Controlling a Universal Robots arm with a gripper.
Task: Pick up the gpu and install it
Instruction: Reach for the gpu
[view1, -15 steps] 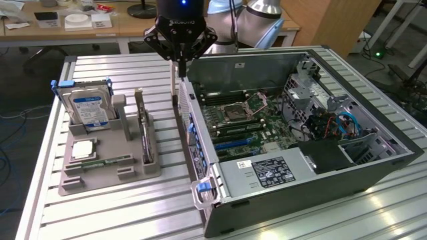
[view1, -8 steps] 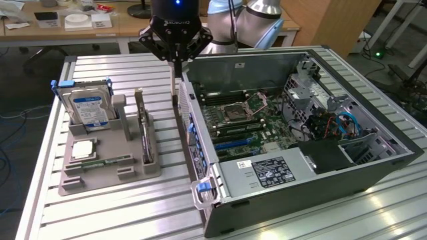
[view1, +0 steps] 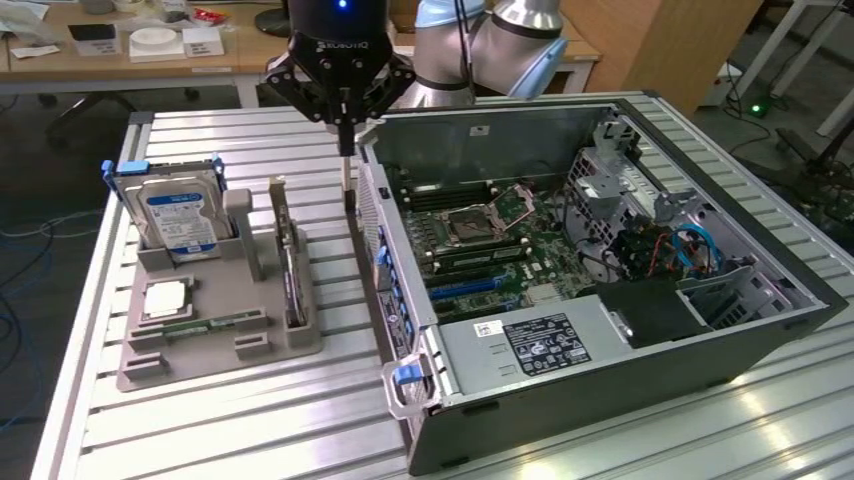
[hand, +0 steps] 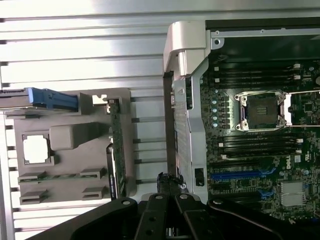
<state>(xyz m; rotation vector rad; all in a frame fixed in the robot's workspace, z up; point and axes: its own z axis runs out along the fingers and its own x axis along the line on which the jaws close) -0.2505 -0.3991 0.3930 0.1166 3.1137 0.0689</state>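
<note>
The gripper (view1: 348, 165) has its 2 fingers pressed together and holds nothing. It hangs just beside the grey tray (view1: 200, 360), between the tray and the open computer case (view1: 747, 335). The gpu (view1: 286, 262) stands on its edge in 1 slot of the tray, on the side near the gripper. The blue hard drive (view1: 180, 220) stands at the tray's other side.

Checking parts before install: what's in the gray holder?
An upright hard drive, a flat chip, a memory stick and the gpu standing on edge. The holder hides the drive's and gpu's lower edges.
</note>
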